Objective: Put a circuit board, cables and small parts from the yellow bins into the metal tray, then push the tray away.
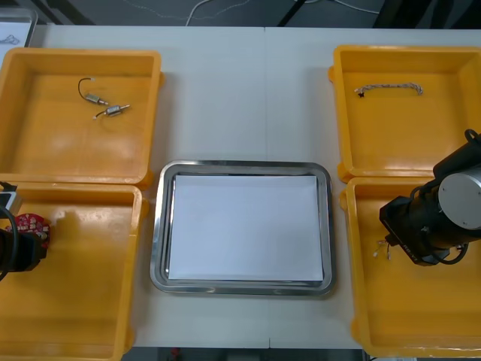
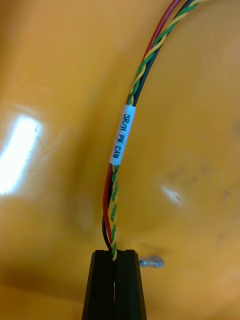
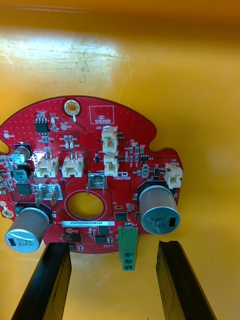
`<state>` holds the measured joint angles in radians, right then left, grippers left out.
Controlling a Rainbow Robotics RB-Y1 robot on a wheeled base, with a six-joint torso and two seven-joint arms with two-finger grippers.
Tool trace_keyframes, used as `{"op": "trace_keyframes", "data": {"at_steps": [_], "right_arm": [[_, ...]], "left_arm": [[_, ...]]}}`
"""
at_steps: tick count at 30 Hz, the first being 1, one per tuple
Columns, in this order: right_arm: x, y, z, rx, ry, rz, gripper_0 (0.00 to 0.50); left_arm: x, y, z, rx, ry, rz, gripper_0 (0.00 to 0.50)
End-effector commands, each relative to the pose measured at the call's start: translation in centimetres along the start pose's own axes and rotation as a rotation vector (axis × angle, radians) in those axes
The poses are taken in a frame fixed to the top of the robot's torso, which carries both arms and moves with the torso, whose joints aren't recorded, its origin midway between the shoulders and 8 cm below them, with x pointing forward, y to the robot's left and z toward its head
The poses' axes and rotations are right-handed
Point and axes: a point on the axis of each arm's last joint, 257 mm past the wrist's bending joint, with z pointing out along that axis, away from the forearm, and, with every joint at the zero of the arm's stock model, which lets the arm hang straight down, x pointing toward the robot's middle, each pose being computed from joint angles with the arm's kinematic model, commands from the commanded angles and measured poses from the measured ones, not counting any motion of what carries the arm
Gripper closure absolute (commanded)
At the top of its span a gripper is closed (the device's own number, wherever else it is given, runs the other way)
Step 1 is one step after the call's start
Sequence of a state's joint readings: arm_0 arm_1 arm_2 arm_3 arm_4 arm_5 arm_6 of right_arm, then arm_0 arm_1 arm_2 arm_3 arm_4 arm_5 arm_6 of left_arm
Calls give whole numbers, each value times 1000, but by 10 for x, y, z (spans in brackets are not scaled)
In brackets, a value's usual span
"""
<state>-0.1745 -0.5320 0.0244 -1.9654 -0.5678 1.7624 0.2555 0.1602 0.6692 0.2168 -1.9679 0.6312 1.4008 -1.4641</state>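
1. pinching the red and yellow cable (image 2: 117, 142) between fingers pressed almost together, the right gripper (image 2: 115, 254) sits low in the near right yellow bin (image 1: 406, 316); the cable bears a white label and runs away from the fingertips over the bin floor.
2. small metal piece (image 2: 152, 261): on the bin floor just beside the right fingers.
3. left gripper (image 3: 115, 245): fingers spread wide, in the near left yellow bin (image 1: 75, 301), one finger to each side of the green connector (image 3: 128, 247) at the board's edge.
4. round red circuit board (image 3: 90, 155): flat on the floor of the near left bin, close to its left side.
5. small metal parts (image 1: 105, 105): two, near each other, in the far left yellow bin (image 1: 45, 143).
6. twisted blue and white cable (image 1: 389, 88): stretched out near the far wall of the far right yellow bin (image 1: 391, 150).
7. metal tray (image 1: 159, 226): white inside, on the table (image 1: 240, 98) between the two near bins.
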Motion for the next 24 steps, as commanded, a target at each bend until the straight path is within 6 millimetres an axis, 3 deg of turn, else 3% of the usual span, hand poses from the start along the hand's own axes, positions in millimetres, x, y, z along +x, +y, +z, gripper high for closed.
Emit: {"op": "trace_keyframes", "data": {"at_steps": [1, 3, 10, 13, 15, 17, 24], "right_arm": [[-2, 4, -22, -49, -20, -18, 500], [0, -1, -23, -53, -22, -24, 500], [12, -25, -23, -58, -22, -50, 500], [18, -32, -21, -69, -19, -57, 500], [22, -38, -20, -70, -16, -61, 500], [26, -44, -19, -66, -10, -66, 500], [38, -57, -19, -74, 2, -71, 500]], "left_arm": [[-14, -11, 2, 7, -34, 76, 0], [-14, -11, 3, 6, -34, 76, 0], [-15, -11, 5, -7, -39, 83, 83], [-14, -10, 5, -11, -39, 86, 231], [-14, -10, 5, -12, -40, 85, 400], [-14, -10, 6, -12, -39, 84, 496], [-16, -12, 5, -8, -45, 82, 500]]}}
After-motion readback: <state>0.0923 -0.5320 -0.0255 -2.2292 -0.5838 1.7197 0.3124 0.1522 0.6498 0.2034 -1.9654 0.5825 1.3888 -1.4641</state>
